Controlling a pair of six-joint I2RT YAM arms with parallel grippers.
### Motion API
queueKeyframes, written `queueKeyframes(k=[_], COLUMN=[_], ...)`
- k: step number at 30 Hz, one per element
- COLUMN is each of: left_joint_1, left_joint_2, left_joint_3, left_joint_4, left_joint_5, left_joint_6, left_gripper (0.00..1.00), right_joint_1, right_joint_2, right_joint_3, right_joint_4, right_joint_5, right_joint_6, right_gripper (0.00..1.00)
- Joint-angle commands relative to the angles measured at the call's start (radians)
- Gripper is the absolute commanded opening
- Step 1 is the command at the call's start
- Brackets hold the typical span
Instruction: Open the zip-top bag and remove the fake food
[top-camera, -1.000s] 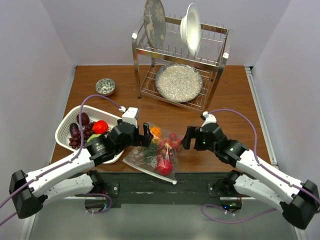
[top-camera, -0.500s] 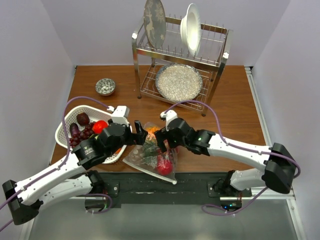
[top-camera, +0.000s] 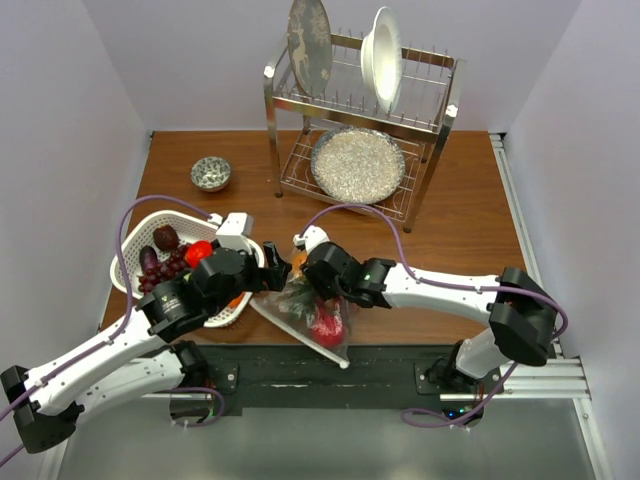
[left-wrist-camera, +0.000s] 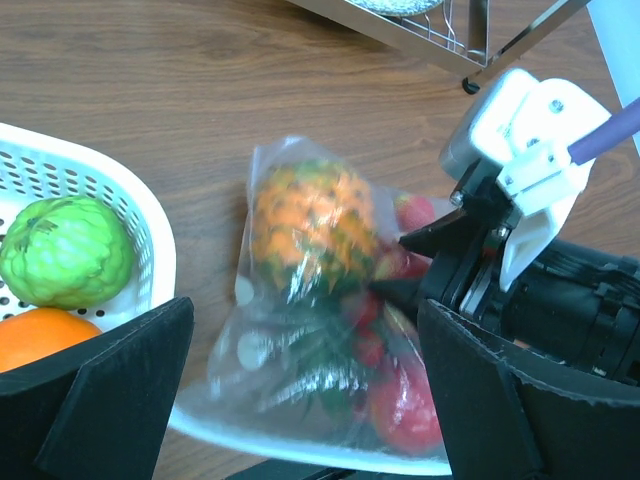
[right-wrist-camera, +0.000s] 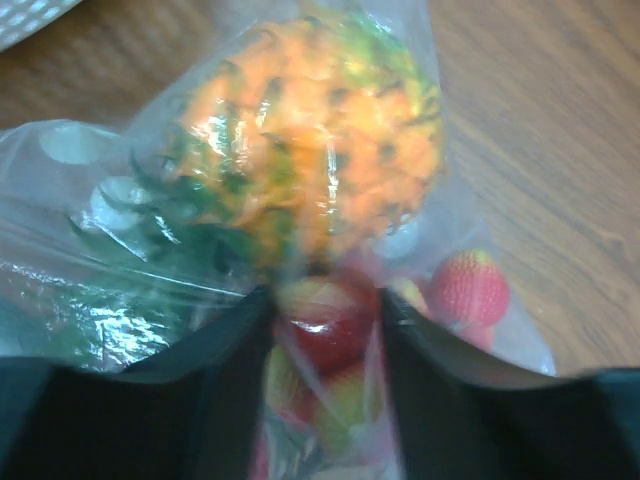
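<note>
The zip-top bag (top-camera: 322, 325) lies near the table's front edge, clear and crinkly. Inside it is fake food: an orange pineapple (left-wrist-camera: 310, 220) with green leaves and several red fruits (left-wrist-camera: 405, 415). My right gripper (right-wrist-camera: 322, 340) is closing on the zip-top bag, with a glossy red fruit (right-wrist-camera: 330, 325) bulging the plastic between its fingers (right-wrist-camera: 215, 370). In the top view the right gripper (top-camera: 325, 279) reaches into the bag's middle from the right. My left gripper (left-wrist-camera: 305, 400) is open, its wide black fingers (left-wrist-camera: 100, 400) held in the air above the bag's left side without touching it.
A white slotted basket (top-camera: 125, 250) to the left holds grapes, a red fruit, a green fruit (left-wrist-camera: 65, 250) and an orange (left-wrist-camera: 40, 335). A metal dish rack (top-camera: 360, 110) with plates stands at the back. A small bowl (top-camera: 211, 172) sits back left.
The right arm swung left from the table's right side onto the bag, and its jaws began closing on it. The left gripper rose a little and stayed open.
</note>
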Motion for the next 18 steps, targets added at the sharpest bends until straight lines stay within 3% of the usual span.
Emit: queueKeyframes(k=[1,2,6,15,18], left_joint_1=[-0.004,-0.004,-0.004,-0.007,-0.012], left_joint_2=[-0.003,-0.002,0.029,0.09,0.119], left_joint_3=[-0.011,-0.016,-0.046,-0.196,-0.264], left_joint_4=[0.041,0.048,0.085,0.258,0.355], left_joint_5=[0.035,0.047,0.13,0.292,0.341], left_joint_6=[-0.007,0.001,0.007,-0.068,-0.112], left_gripper=[0.97,0.97,0.95,0.81,0.75], right_joint_1=[-0.025,-0.037,-0.101,-0.223,-0.226], right_joint_2=[0.001,-0.005,-0.039,-0.065,-0.07], right_joint_3=[0.029,0.026,0.014,0.015,0.036], right_joint_4=[-0.046,-0.052,-0.07,-0.018,-0.024], right_joint_5=[0.156,0.169,0.202,0.229,0.19], right_joint_6=[0.036,0.068,0.134,0.144,0.148], right_gripper=[0.3,0.21,0.11,0.11,0.25])
